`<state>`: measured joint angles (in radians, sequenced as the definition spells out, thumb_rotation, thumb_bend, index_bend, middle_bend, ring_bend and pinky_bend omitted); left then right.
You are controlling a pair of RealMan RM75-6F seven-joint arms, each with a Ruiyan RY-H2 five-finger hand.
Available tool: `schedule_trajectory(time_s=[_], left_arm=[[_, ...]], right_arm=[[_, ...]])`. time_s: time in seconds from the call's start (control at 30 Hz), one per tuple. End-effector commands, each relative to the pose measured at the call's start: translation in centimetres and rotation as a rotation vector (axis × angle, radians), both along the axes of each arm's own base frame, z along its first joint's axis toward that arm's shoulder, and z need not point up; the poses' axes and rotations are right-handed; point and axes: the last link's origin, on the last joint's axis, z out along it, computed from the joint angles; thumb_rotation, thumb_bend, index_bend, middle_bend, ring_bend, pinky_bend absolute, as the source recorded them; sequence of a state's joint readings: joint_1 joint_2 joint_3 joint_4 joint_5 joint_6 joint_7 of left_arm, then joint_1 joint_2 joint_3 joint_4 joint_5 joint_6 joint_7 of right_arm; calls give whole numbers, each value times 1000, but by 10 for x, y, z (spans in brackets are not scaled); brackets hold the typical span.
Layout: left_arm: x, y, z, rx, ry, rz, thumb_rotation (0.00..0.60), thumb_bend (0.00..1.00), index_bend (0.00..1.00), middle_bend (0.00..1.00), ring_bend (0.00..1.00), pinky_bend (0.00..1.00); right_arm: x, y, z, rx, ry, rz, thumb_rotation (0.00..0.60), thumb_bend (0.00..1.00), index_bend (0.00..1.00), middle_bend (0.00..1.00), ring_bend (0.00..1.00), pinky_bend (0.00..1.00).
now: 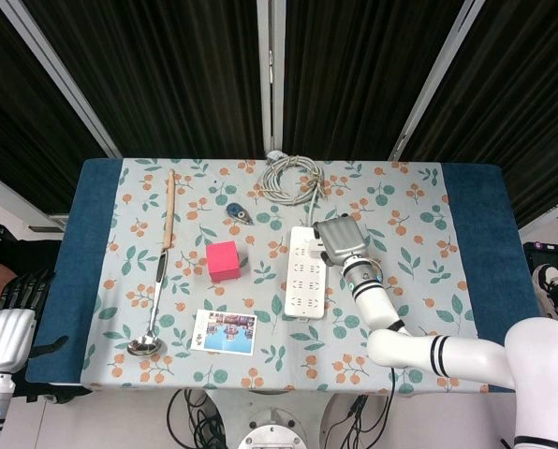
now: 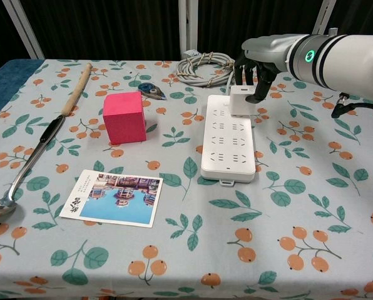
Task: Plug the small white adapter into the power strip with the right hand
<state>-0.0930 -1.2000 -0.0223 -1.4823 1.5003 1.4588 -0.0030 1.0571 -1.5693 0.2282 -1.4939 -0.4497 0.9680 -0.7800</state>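
Observation:
The white power strip (image 2: 229,139) (image 1: 305,274) lies lengthwise at the table's centre right. A small white adapter (image 2: 240,101) stands upright on the strip's far end, its base against the sockets. My right hand (image 2: 256,65) (image 1: 341,239) grips the adapter from above and behind, fingers curled down around it. From the head camera the hand partly covers the adapter. My left hand (image 1: 7,323) hangs off the table's left edge, fingers apart and holding nothing.
A coiled grey cable (image 2: 203,67) lies behind the strip. A pink cube (image 2: 124,117), a small blue tape measure (image 2: 150,90), a photo card (image 2: 115,197) and a long ladle with a wooden handle (image 2: 39,146) occupy the left half of the table.

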Motion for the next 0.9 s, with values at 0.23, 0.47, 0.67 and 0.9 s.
schedule_trajectory(time_s=[0.23, 0.47, 0.67, 0.9], left_arm=[[-2, -1, -1, -4, -4, 7, 600, 0, 19, 0, 0, 0], [-3, -1, -2, -6, -6, 9, 600, 0, 19, 0, 0, 0], [-4, -1, -3, -7, -8, 9, 600, 0, 19, 0, 0, 0], [-4, -1, -3, -6, -10, 2, 600, 0, 19, 0, 0, 0]], right_arm=[[2, 0, -10, 0, 14, 9, 600, 738, 767, 659, 428, 298], [-1, 2, -13, 5, 27, 8, 600, 739, 769, 659, 428, 298], [-3, 3, -10, -3, 26, 4, 600, 739, 769, 659, 427, 295], [-6, 4, -6, -20, 24, 10, 600, 499, 568, 528, 344, 258]])
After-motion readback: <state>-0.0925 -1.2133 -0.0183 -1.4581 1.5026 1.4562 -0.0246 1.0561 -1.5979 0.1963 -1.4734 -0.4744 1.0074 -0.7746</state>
